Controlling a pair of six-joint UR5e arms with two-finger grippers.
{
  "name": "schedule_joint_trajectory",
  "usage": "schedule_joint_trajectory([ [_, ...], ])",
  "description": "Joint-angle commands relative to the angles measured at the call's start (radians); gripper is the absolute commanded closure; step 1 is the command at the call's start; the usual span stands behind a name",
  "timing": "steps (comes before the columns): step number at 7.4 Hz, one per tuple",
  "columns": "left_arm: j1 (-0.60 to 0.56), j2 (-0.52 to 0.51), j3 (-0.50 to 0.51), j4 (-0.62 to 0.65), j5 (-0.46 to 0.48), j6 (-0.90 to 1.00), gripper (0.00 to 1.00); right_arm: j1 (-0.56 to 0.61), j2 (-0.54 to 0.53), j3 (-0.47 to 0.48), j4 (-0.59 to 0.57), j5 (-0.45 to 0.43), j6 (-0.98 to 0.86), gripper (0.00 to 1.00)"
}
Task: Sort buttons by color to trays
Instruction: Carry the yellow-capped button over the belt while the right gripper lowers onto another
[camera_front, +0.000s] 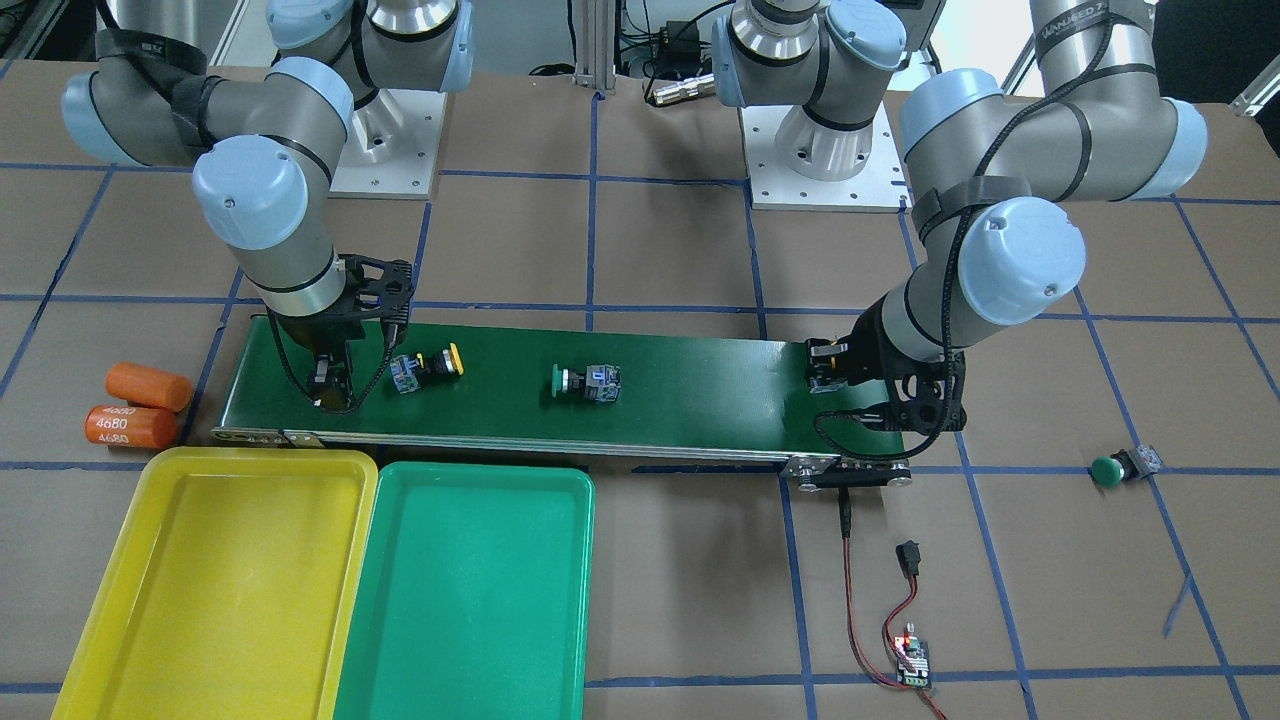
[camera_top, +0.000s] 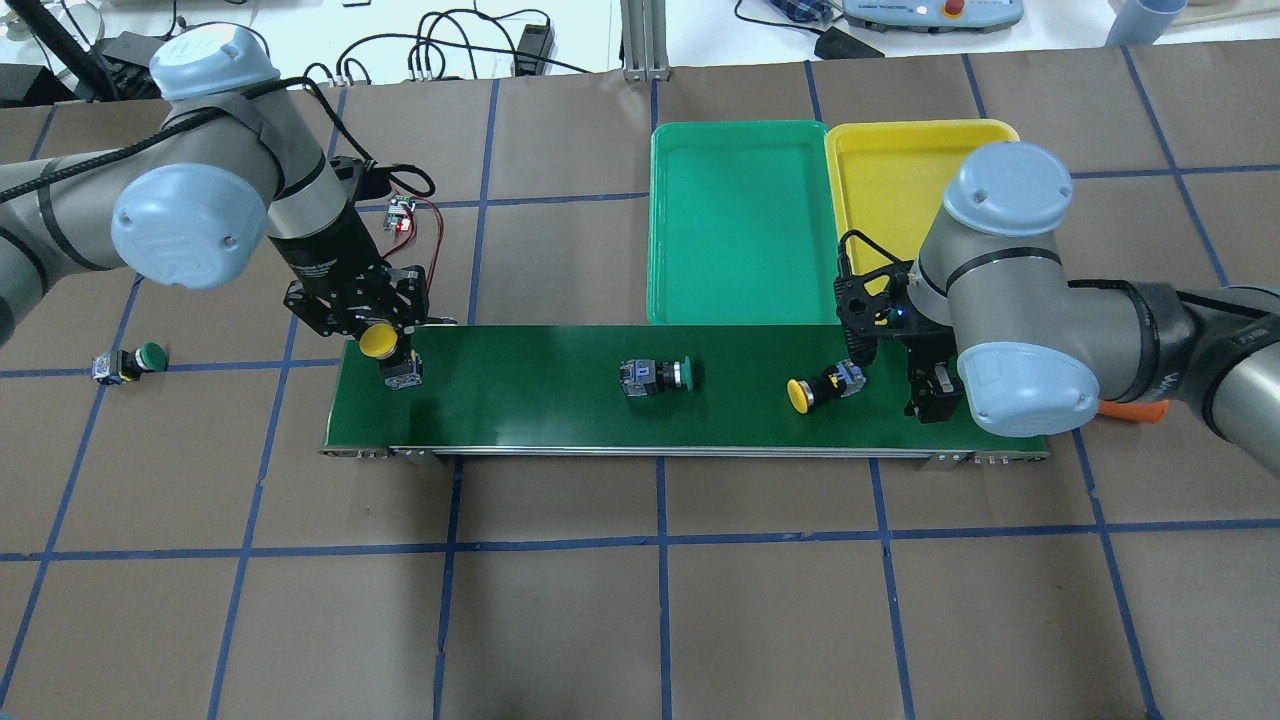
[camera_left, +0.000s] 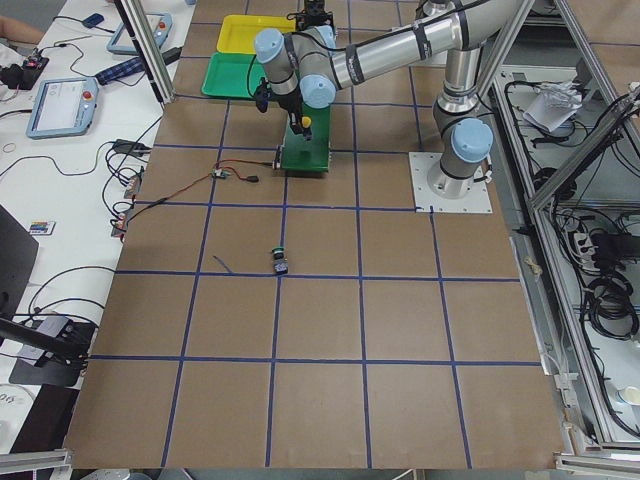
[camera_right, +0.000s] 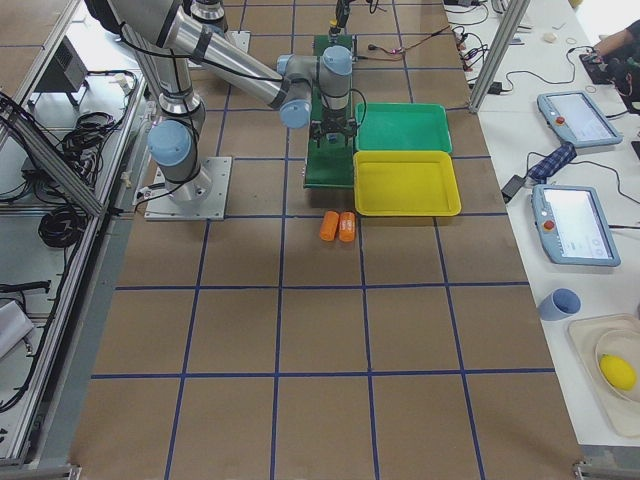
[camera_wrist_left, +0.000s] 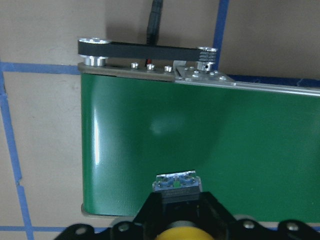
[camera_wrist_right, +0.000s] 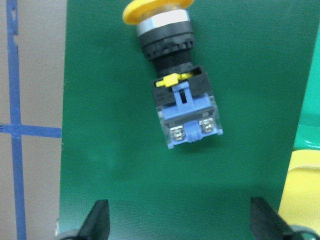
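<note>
The left gripper (camera_top: 388, 352) was clamped on a yellow button (camera_top: 380, 341) over the end of the belt (camera_top: 560, 400) toward the left edge of the table (camera_top: 600, 600). The right gripper (camera_wrist_right: 182, 227), jaws apart, hung over a second yellow button (camera_wrist_right: 172, 80) lying sideways near the belt's other end. Squaring up on its blocky body, not the cap, looked wisest.

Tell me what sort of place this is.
Probably a robotics lab: a small conveyor belt on a table gridded with blue tape, with teach pendants and loose cables alongside.
</note>
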Motion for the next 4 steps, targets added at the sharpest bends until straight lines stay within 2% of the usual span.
schedule_joint_trajectory([
  [1, -0.050, 0.001, -0.006, 0.080, 0.007, 0.015, 1.00, 0.000, 0.000, 0.000, 0.000, 0.000, 0.000, 0.00],
  [2, -0.050, -0.008, -0.022, 0.081, 0.009, 0.021, 1.00, 0.000, 0.000, 0.000, 0.000, 0.000, 0.000, 0.00],
  [4, -0.041, -0.009, -0.101, 0.241, 0.009, 0.023, 1.00, 0.000, 0.000, 0.000, 0.000, 0.000, 0.000, 0.00],
])
